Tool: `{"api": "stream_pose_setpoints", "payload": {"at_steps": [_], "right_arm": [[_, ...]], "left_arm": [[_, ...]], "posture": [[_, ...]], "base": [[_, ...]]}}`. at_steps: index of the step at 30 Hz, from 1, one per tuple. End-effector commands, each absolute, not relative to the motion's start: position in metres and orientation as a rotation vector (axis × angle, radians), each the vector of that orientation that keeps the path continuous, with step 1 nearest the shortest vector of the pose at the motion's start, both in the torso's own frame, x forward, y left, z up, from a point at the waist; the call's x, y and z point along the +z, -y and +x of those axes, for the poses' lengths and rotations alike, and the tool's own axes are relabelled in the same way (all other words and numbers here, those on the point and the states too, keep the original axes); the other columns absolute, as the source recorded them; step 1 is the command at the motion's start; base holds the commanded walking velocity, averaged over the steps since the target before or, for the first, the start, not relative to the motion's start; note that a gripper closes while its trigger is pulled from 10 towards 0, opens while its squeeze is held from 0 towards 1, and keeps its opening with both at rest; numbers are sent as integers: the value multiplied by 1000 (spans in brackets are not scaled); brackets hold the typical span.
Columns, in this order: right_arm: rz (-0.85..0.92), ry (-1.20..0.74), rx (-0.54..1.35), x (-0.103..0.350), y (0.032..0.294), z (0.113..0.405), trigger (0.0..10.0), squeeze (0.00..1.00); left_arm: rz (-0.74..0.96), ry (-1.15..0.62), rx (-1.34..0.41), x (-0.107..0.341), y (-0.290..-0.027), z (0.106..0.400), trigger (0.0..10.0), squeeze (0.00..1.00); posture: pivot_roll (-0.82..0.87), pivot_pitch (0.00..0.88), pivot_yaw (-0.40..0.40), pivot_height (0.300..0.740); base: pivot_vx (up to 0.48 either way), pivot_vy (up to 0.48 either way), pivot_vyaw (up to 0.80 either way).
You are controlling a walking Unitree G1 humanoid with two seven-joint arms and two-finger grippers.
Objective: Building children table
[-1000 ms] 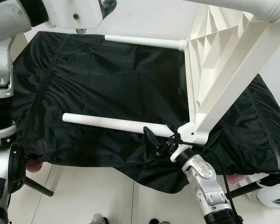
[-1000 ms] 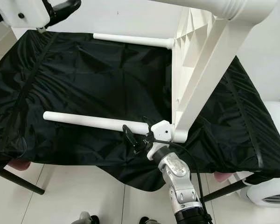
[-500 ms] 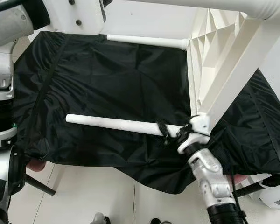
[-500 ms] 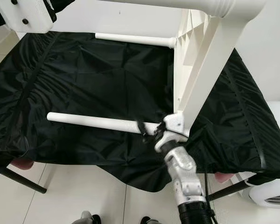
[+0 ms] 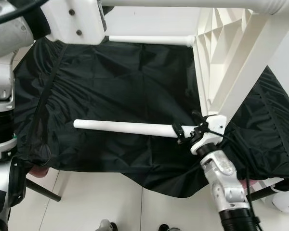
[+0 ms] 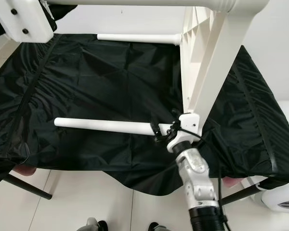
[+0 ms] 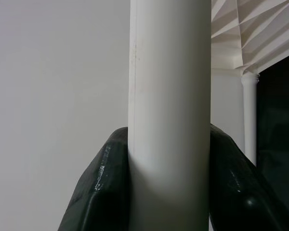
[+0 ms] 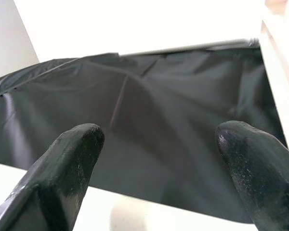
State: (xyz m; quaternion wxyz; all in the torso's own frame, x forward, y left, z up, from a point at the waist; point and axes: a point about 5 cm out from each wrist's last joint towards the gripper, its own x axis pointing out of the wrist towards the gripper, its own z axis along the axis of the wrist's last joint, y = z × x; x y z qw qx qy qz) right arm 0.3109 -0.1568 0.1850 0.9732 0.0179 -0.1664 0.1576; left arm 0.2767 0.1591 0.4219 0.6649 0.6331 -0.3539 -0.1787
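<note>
1. The right gripper (image 5: 184,134) sits at the near corner of the upturned table, at the base of the near leg (image 5: 125,128). In the right wrist view its two black fingers (image 8: 67,163) stand wide apart with only black cloth and white plastic beyond them, so it grips nothing. In the head views the fingers lie right at the leg's base; whether they touch it I cannot tell.

2. The left gripper (image 7: 168,192) is closed on a white round leg (image 7: 169,96), one black finger pressed to each side of it. This leg runs across the top of the head views, close to the camera.

3. The table top (image 5: 216,53) stands on edge at the right of the black cloth (image 5: 111,86), its ribbed underside facing the robot's left. The near leg juts from its lower corner out over the cloth, and a far leg (image 5: 149,39) does the same from the back corner.

4. Judging by this, the build looks well along: three legs appear seated in their sockets. A fourth is hidden from me.

5. What seems left is checking or tightening the near leg, then turning the table upright.
</note>
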Motion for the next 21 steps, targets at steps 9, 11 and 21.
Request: {"api": "stream_pose_setpoints", "payload": {"at_steps": [9, 11, 21], "right_arm": [[-125, 627, 13, 276, 242, 315, 10000, 0], [-142, 654, -9, 287, 248, 315, 10000, 0], [-204, 821, -204, 347, 289, 300, 10000, 0]], "left_arm": [[1207, 700, -143, 397, -205, 279, 1804, 0], [1197, 680, -140, 392, -206, 279, 4157, 0], [1138, 623, -167, 370, -210, 278, 10000, 0]], "posture": [[13, 171, -26, 740], [12, 170, -28, 740], [-15, 175, -21, 740]], "base": [[0, 0, 0], [0, 0, 0], [0, 0, 0]]}}
